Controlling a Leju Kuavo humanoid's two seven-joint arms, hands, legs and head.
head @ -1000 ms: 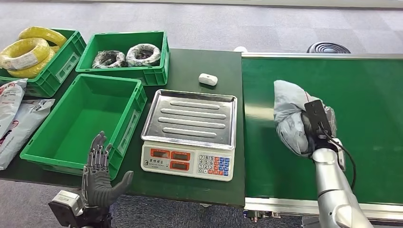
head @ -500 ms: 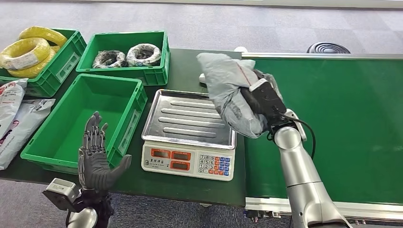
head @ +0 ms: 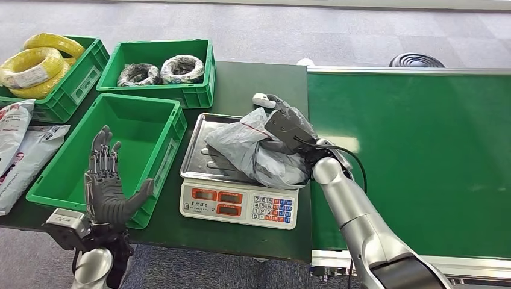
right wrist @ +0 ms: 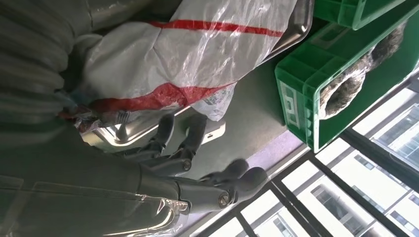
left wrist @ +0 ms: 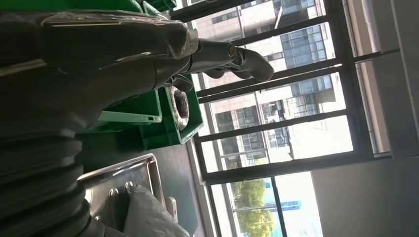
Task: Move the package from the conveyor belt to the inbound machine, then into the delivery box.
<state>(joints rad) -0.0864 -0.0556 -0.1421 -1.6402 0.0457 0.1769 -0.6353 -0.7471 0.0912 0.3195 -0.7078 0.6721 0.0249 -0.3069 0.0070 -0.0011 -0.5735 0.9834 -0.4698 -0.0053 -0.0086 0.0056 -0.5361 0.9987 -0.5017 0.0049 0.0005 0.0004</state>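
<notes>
The package (head: pixel 250 150), a grey plastic mailer bag with red marking, lies crumpled on the steel tray of the inbound machine (head: pixel 241 171), and we judge it light, soft and slippery, the film sagging wherever it is not held up. We would take it around its bulging middle, where the contents give the fingers something to bite on, not by a loose corner. The right hand (head: pixel 289 126) sits on the package's far right side, touching it; in the right wrist view its fingers are stretched out past the bag, so it is not gripping it. The left hand (head: pixel 105 183) hovers released, fingers spread, over the near edge of the delivery box (head: pixel 156 108).
</notes>
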